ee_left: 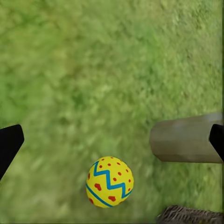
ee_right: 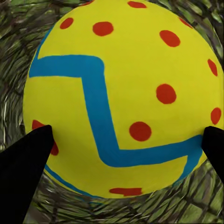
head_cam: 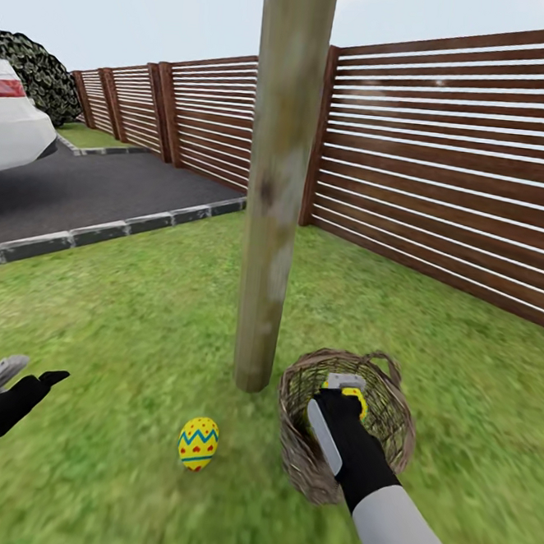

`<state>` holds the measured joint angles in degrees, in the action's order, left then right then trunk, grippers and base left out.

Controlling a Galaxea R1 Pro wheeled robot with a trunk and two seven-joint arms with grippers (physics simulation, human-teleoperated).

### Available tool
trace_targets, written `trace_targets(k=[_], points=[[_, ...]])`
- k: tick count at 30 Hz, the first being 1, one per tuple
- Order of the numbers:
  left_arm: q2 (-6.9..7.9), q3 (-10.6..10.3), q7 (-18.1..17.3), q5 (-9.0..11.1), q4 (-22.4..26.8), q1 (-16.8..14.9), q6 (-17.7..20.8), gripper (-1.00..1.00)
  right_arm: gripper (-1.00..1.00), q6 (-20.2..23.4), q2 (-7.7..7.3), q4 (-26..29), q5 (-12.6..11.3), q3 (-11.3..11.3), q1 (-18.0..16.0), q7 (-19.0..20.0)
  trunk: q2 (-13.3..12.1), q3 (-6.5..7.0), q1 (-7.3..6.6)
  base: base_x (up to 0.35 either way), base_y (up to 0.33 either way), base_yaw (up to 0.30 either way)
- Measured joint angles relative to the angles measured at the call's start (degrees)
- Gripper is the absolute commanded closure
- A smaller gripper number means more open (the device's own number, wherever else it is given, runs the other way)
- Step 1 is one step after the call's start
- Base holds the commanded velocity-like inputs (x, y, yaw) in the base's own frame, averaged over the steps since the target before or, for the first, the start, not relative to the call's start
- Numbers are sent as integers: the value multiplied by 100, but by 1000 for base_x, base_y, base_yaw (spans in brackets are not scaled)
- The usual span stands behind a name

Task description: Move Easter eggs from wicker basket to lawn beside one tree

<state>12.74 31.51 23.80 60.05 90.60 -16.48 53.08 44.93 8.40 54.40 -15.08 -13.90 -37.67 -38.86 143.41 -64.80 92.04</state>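
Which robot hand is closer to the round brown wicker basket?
The right. The right gripper reaches down inside the round brown wicker basket, its fingers either side of a yellow egg. The left gripper hovers over the grass, across the tree trunk.

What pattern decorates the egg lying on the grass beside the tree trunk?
Yellow egg with red dots and a blue zigzag band, clearest in the left wrist view.

Both arms end in matte black wrists and tapered black fingers. The right arm (head_cam: 403, 523) has a smooth pale grey forearm sleeve meeting a black wrist, with a light grey oblong plate along it. The left arm (head_cam: 0, 405) is black, carrying a small grey block.
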Motion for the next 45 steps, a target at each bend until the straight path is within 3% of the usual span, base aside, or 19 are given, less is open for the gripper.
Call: trace_targets(k=[11,15,20,24,27,29,31,33,34,35,38,41,45], points=[[-2,-9,4,0,-64,2,-1,-100,100,8,4,391,-10,-10,1,-91,-15,244,-28,-207,85,0],[-4,-36,5,7,-101,3,-2,-100,100,36,6,922,-15,-29,1,-531,-64,328,-61,-11,5,0],[3,-395,7,2,-144,2,-1,-100,100,145,17,1753,-19,-50,1,-990,-226,400,-149,-1,0,0],[0,-442,2,10,-192,4,-16,-100,100,395,160,2489,-39,-259,2,-1205,-226,400,-149,0,0,0],[-45,-443,-8,48,-312,2,-11,-100,100,411,160,2791,-52,-770,-4,-1227,-227,400,-149,0,0,0],[-178,-441,-35,46,-476,2,4,-100,100,390,160,2849,-85,-1167,-5,-1207,-227,400,-149,0,0,0],[-314,-441,-39,39,-567,6,9,-100,100,366,160,2851,-230,-1755,-5,-1170,-227,400,-149,0,0,0],[-465,-441,-39,21,-606,17,14,-100,100,315,160,2846,-666,-2557,-4,-1139,-227,400,-149,0,0,0],[-497,-440,-37,19,-625,19,7,-100,100,265,160,2845,-865,-2803,-4,-1138,-227,400,-149,0,0,0],[-537,-440,-40,11,-701,18,0,-100,100,122,160,2841,-1208,-3154,-4,-1141,-227,400,-149,0,0,0],[-573,-438,-50,-12,-948,12,-17,-100,100,-274,160,2728,-1904,-3871,-4,-1165,-227,400,-149,0,0,0],[-571,-433,-53,-17,-1001,6,-146,-100,100,-421,160,2501,-2081,-4053,1,-1167,-227,400,-149,0,0,0],[-546,-418,-56,-22,-1217,4,-260,-100,100,-676,160,2114,-2137,-4312,4,-1172,-227,400,-149,0,0,0]])
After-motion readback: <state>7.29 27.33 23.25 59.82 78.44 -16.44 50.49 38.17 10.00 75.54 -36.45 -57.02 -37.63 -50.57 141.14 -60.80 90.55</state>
